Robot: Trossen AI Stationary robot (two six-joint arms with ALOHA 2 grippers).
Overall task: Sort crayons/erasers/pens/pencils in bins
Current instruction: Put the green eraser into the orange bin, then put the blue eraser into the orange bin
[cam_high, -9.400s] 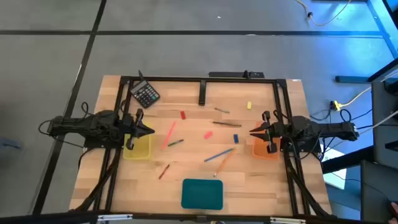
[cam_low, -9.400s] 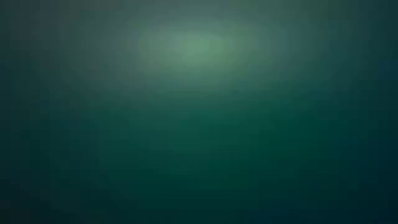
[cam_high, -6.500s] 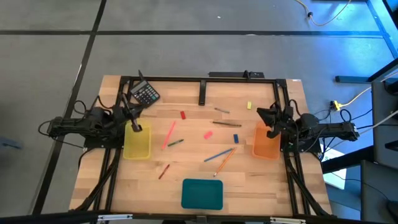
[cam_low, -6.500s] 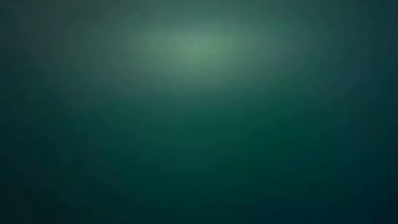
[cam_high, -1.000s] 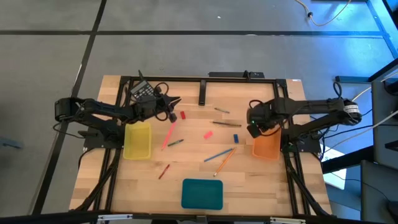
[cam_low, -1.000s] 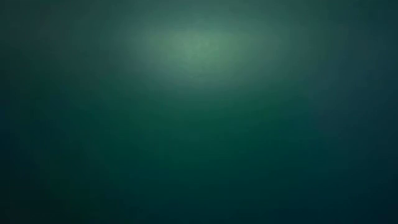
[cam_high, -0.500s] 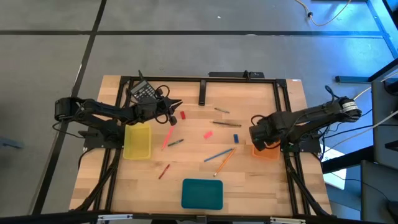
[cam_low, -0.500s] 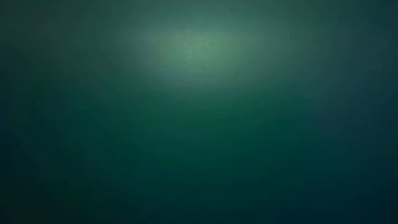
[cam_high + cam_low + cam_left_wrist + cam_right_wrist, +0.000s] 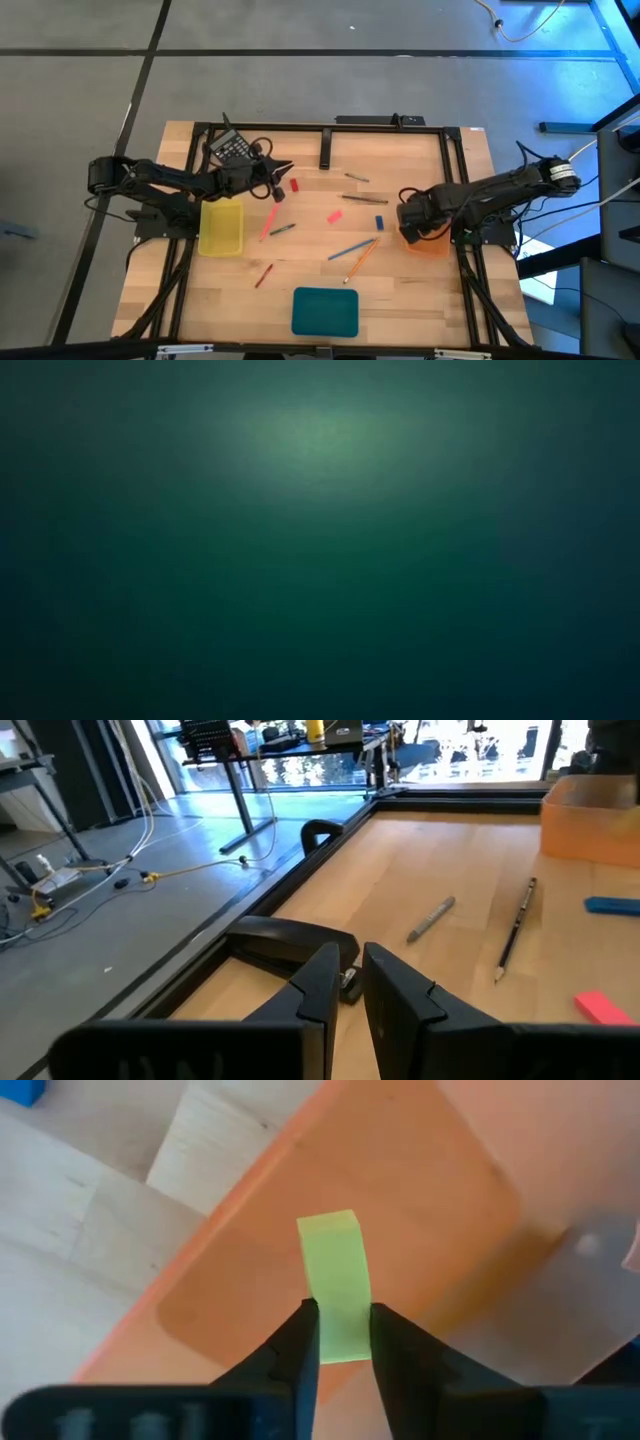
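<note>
My right gripper (image 9: 343, 1315) is shut on a yellow eraser (image 9: 333, 1260) above the orange bin (image 9: 420, 1210), at the table's right (image 9: 432, 243). My left gripper (image 9: 348, 982) hovers at the far left (image 9: 282, 178), just left of the red eraser (image 9: 294, 185), its fingers a narrow gap apart with nothing between them. The pink eraser (image 9: 335, 215) and blue eraser (image 9: 380, 222) lie flat mid-table. Pens and pencils (image 9: 352, 248) and a short crayon (image 9: 263, 275) lie scattered. The yellow bin (image 9: 221, 227) and teal bin (image 9: 325, 311) rest on the table. My right gripper pinches the yellow eraser between its two fingers (image 9: 300, 1342), on the long sides near one end (image 9: 345, 1342). The fingers come from above, pointing down. The rest of the block sticks out past the fingertips, over the orange bin's floor.
A black calculator (image 9: 232, 150) sits at the far left corner behind my left arm. A black bar (image 9: 325, 150) stands at the far edge, also ahead of the left fingers (image 9: 290, 935). A black frame borders the table. The low view is dark.
My right gripper, carrying the yellow eraser, has come down and now hangs over the orange bin's left end. The left gripper has moved from over the yellow bin to beside the red eraser.
</note>
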